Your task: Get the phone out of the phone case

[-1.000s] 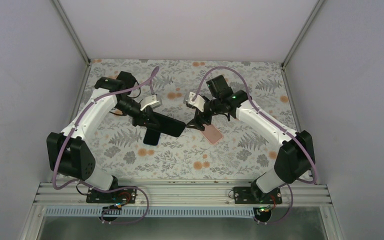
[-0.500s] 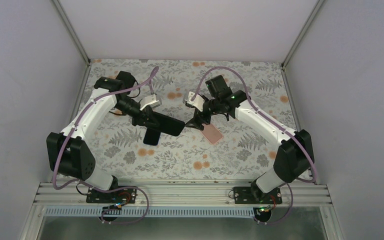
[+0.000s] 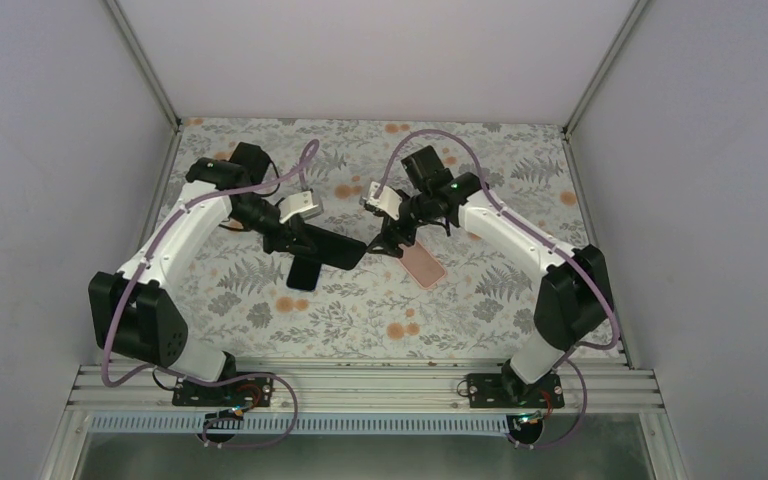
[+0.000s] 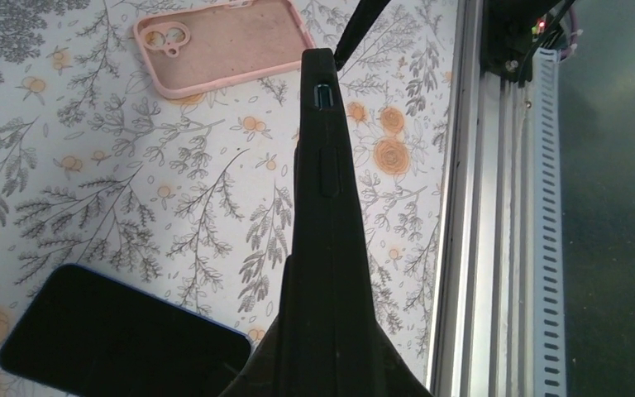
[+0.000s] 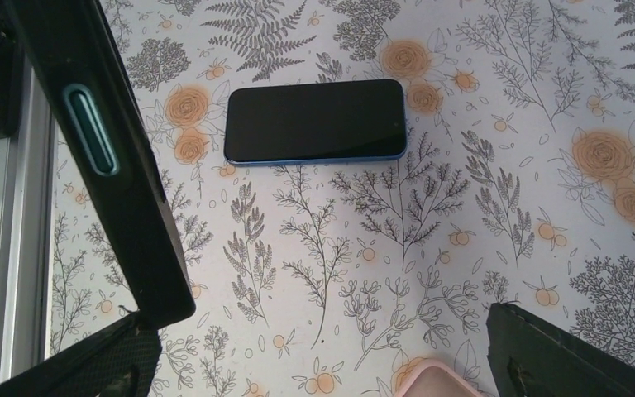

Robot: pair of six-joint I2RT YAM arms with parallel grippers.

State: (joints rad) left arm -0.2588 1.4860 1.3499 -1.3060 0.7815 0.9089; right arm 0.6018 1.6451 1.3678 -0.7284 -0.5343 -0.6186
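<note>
The left gripper [image 3: 298, 238] is clamped on a slim matte black phone case [image 4: 322, 207], edge-on, teal side button [image 5: 91, 130] showing. The right gripper [image 3: 388, 238] gapes wide near its tip.

left arm [image 3: 175, 233]: white links, black joints | right arm [image 3: 510, 235]: same, green light [image 3: 452, 186] | cables [image 3: 430, 134]: purple

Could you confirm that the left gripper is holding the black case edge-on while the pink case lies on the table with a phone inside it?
Not quite: the pink case is empty; the left wrist view shows its bare inside. The rest stands: the left gripper holds the black case edge-on, and the pink case lies on the table.
</note>
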